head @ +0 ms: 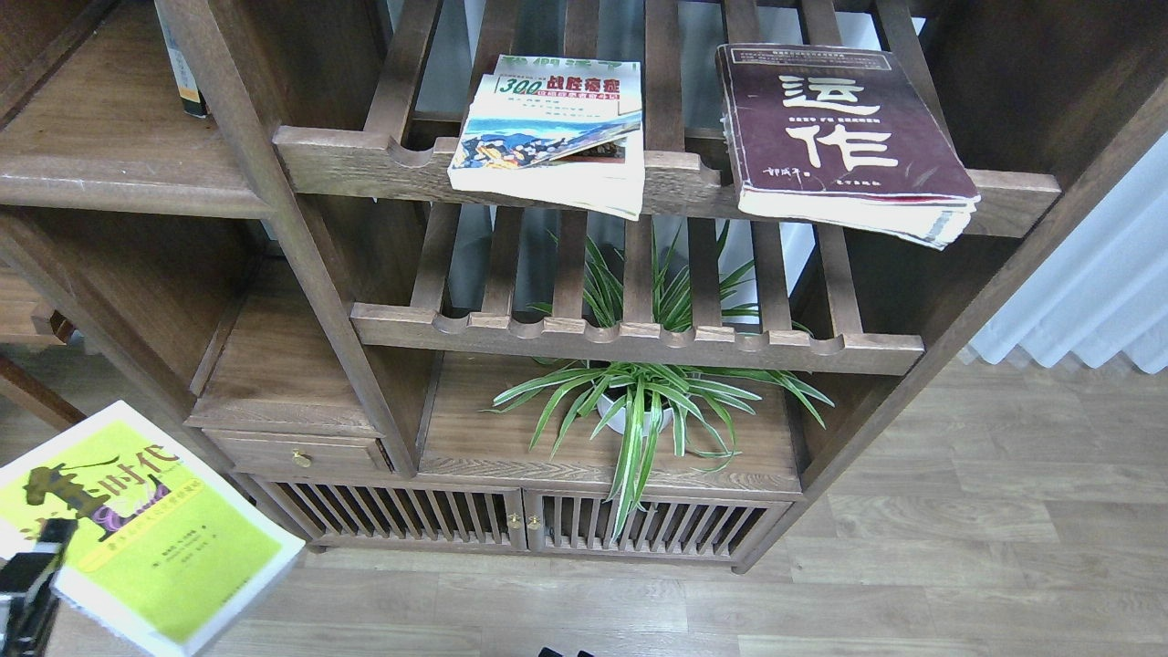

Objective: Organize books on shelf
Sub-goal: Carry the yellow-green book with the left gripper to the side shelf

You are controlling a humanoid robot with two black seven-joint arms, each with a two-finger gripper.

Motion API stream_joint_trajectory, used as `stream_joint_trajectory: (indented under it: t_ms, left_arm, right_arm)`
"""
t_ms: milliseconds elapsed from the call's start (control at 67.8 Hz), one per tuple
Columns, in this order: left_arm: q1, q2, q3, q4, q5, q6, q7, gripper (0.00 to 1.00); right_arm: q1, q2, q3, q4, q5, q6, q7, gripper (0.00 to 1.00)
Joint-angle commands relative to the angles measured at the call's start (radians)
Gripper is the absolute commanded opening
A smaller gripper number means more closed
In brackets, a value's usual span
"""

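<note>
The thin yellow-green book [137,529] is at the bottom left, held tilted above the floor. My left gripper [32,570] is shut on its lower left edge, with one black finger [41,547] lying over the cover. The white-blue "300" book [552,132] lies flat on the upper slatted rack, overhanging its front rail. The thick worn maroon book [844,128] lies flat on the same rack to the right, also overhanging. The solid dark-brown shelf [109,146] is at the upper left. Only two small black tips [561,651] show at the bottom edge, perhaps my right gripper.
A book [187,78] stands upright at the back of the solid shelf. A second slatted rack [639,342] sits below the first. A spider plant in a white pot [639,411] stands on the lower board. A drawer [297,452] and slatted doors are at the bottom.
</note>
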Motion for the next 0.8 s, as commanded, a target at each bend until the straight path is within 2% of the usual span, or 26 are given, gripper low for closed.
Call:
stream_joint_trajectory:
  t_ms: [0,88,310,516,649,781]
  left_arm:
    - [0.017,-0.002,-0.07,-0.003,0.001,0.0,0.054,0.08]
    - [0.019,-0.005,-0.165,-0.003,0.003,0.0,0.094,0.08]
    - [0.013,0.003,-0.386,-0.048,0.003,0.0,0.096,0.09]
    - [0.011,0.008,-0.461,-0.074,0.009,0.0,0.114,0.09]
    - [0.0,0.018,-0.499,-0.078,0.01,0.0,0.209,0.09]
    - [-0.03,0.037,-0.53,-0.086,0.018,0.0,0.247,0.09]
  right_arm:
    - [0.0,0.0,0.0,-0.014,0.0,0.0,0.001,0.93]
    - [0.0,0.0,0.0,-0.026,0.0,0.0,0.002,0.93]
    - [0.003,0.0,0.0,-0.061,0.0,0.0,0.007,0.94]
    - [0.005,0.0,0.0,-0.075,0.0,0.0,0.008,0.94]
    - [0.005,0.0,0.0,-0.075,0.002,0.0,0.014,0.94]
    - [0.006,0.0,0.0,-0.075,0.002,0.0,0.014,0.94]
